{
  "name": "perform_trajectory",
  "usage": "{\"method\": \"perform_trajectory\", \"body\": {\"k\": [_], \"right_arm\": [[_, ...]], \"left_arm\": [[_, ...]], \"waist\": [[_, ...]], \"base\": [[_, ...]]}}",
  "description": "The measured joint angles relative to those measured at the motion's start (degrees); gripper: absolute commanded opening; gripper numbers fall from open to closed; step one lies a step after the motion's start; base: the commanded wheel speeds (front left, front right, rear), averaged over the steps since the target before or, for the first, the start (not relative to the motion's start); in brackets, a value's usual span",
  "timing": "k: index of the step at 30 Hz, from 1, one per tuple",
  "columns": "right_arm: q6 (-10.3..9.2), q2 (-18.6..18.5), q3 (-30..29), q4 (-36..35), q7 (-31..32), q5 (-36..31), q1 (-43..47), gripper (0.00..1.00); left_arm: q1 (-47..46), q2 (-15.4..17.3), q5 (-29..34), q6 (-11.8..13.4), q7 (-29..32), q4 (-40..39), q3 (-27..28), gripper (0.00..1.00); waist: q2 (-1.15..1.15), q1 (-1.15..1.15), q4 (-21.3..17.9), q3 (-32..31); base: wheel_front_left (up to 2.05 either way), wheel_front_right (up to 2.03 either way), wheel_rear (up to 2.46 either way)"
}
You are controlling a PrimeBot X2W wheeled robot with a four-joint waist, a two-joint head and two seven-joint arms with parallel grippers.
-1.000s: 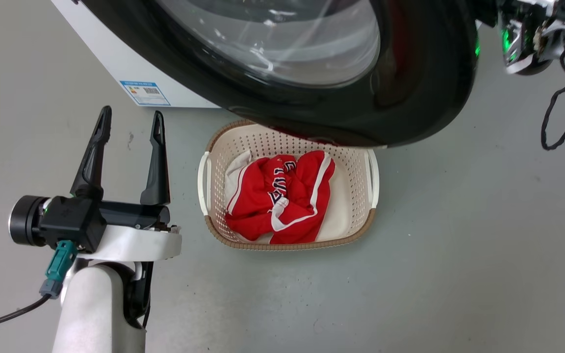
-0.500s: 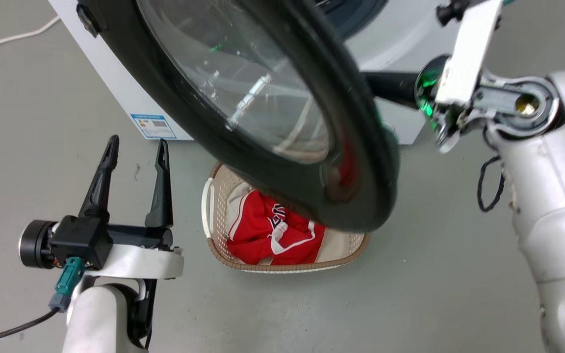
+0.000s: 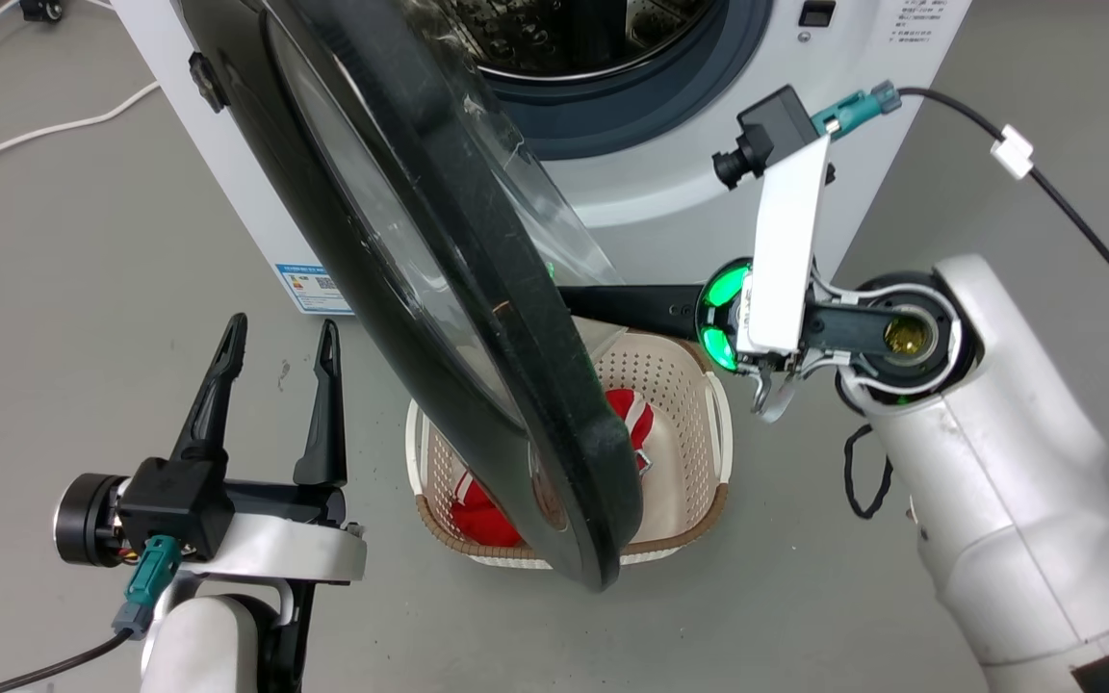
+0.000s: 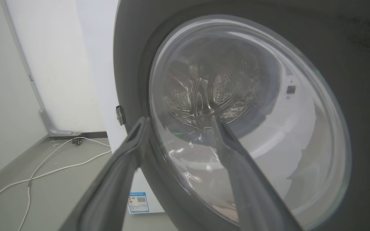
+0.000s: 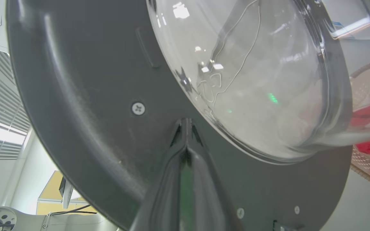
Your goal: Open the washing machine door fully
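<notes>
Over the last second the large round glossy black washing machine door (image 3: 506, 318) with its clear glass bowl swings wider, baring the steel drum (image 3: 564, 29). We judge it roughly half open. Our right gripper (image 5: 186, 123), fingers pressed together, touches its inner face from the right. Our left gripper (image 3: 282, 325) waits spread at the near left.

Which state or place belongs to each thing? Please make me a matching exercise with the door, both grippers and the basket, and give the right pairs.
Things:
1. washing machine door
2. left gripper
3. right gripper
4. laundry basket

States or places:
A. on the floor, holding red cloth
B. fingers shut, tips at the door's inner face
C. swung partly open
D. fingers open, holding nothing

Pairs: 1-C, 2-D, 3-B, 4-A
</notes>
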Motion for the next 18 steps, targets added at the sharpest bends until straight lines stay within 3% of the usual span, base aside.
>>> {"method": "perform_trajectory", "body": {"k": [5, 18], "right_arm": [[0.00, 0.5, 0.0, -2.0, -5.0, -1.4, 3.0, 0.00], [0.00, 0.4, -13.1, -0.7, -39.7, -10.8, 14.9, 0.00]], "left_arm": [[0.7, 0.0, -0.3, 0.2, 0.0, 0.5, 0.0, 1.00], [2.8, -0.1, -0.7, 0.8, 0.0, 1.3, 0.1, 1.00]], "waist": [[0.00, 0.00, 0.1, -0.9], [0.00, 0.00, -0.7, -4.2]], "base": [[0.00, 0.00, 0.00], [0.00, 0.00, 0.00]]}}
